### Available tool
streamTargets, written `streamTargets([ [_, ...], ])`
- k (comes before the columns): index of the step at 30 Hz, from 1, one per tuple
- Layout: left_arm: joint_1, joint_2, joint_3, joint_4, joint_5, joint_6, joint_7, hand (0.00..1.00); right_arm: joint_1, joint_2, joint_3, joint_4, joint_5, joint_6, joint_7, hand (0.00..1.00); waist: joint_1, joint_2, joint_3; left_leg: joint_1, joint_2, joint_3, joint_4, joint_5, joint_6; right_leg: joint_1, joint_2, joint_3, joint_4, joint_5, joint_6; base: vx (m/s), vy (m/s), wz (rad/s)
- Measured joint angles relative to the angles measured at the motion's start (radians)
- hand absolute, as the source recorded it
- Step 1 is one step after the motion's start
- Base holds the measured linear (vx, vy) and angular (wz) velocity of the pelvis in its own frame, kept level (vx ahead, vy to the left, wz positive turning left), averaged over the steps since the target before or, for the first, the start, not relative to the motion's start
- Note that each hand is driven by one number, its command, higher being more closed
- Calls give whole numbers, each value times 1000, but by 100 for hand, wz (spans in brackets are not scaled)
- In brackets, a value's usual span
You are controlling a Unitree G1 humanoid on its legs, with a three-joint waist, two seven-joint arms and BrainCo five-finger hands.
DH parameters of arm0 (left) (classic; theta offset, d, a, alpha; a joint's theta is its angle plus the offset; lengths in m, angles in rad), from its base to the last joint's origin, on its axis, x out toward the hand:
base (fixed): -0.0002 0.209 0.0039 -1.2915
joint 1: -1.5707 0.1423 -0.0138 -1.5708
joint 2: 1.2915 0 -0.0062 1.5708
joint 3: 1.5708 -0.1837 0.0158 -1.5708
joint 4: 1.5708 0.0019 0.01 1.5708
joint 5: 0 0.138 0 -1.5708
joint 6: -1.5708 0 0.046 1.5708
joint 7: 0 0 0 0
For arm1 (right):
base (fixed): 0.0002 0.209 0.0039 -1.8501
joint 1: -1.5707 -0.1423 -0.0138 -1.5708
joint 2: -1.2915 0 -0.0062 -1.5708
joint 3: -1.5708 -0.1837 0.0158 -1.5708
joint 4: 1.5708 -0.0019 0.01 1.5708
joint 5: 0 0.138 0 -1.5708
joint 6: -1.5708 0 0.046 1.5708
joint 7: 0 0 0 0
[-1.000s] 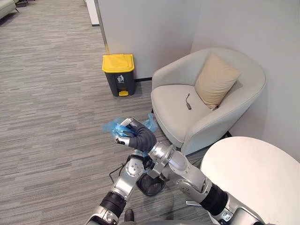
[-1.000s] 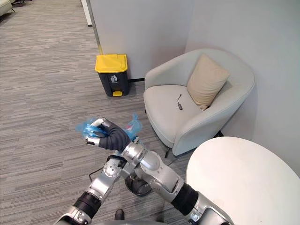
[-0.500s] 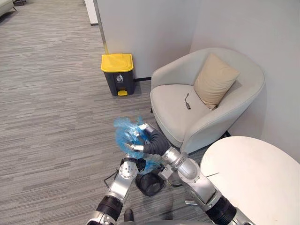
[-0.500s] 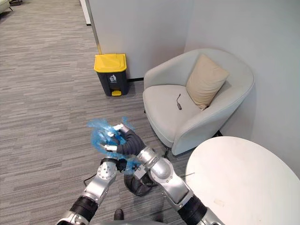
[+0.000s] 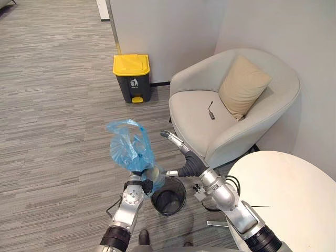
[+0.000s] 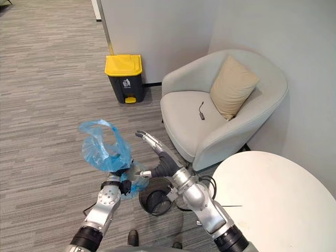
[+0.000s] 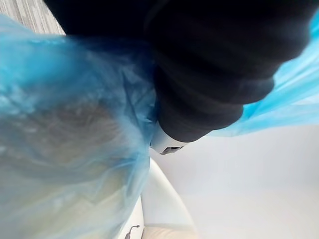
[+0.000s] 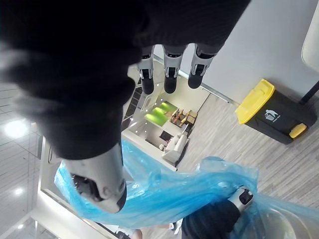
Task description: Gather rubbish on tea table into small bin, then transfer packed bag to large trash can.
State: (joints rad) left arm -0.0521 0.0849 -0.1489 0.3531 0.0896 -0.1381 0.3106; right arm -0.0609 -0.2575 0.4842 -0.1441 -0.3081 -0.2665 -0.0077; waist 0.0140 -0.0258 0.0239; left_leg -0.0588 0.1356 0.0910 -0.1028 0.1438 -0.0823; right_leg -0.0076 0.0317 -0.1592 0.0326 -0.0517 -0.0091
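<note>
In the right wrist view the right hand [image 8: 95, 167] has its fingers [image 8: 169, 79] straight and holds nothing. The eye views add the left hand [image 5: 142, 181], clenched on one blue bag [image 5: 127, 149] by one small bin [image 5: 184, 195].

Blue bag [image 5: 128, 149], yellow-lidded bin [image 5: 132, 76], beige cushion [image 5: 243, 86]

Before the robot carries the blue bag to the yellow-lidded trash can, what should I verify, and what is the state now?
1. The blue bag is out of the small bin: ok, held above it.
2. The left hand is curled round the bag: ok.
3. The right hand is free: ok, open.
4. The bag's mouth is tied: cannot tell.
5. The trash can lid is open: not ok, it is shut.
</note>
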Motion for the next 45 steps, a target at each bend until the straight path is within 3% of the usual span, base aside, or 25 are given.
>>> streamTargets([
  [9,82,4,6,1,4,-5,-3,100,157,67,-147,39,0,-1,-43,0,-1,13,10,0,1,0,0,-2,-3,-5,0,0,10,-11,-4,0,0,0],
  [18,195,3,116,73,2,-15,-55,100,206,171,-373,447,151,32,-58,0,-1,25,19,3,-5,-8,0,-4,-5,-2,-5,-9,17,-14,-3,-1,11,3],
  [23,238,5,128,113,-12,-24,-93,100,206,174,-439,619,209,51,-76,0,1,30,23,5,-16,-19,0,-5,-3,4,-17,-22,16,-22,10,-2,14,8],
  [33,274,12,182,200,-20,-25,-136,100,205,174,-475,760,242,80,-79,0,1,36,29,23,-32,-28,0,-11,6,24,-31,-33,13,-25,15,6,9,4],
  [45,281,13,192,239,-20,-25,-158,100,201,172,-475,790,217,95,-78,0,2,30,50,25,-47,-14,0,-20,18,21,-48,-22,18,-29,21,6,5,-2],
])
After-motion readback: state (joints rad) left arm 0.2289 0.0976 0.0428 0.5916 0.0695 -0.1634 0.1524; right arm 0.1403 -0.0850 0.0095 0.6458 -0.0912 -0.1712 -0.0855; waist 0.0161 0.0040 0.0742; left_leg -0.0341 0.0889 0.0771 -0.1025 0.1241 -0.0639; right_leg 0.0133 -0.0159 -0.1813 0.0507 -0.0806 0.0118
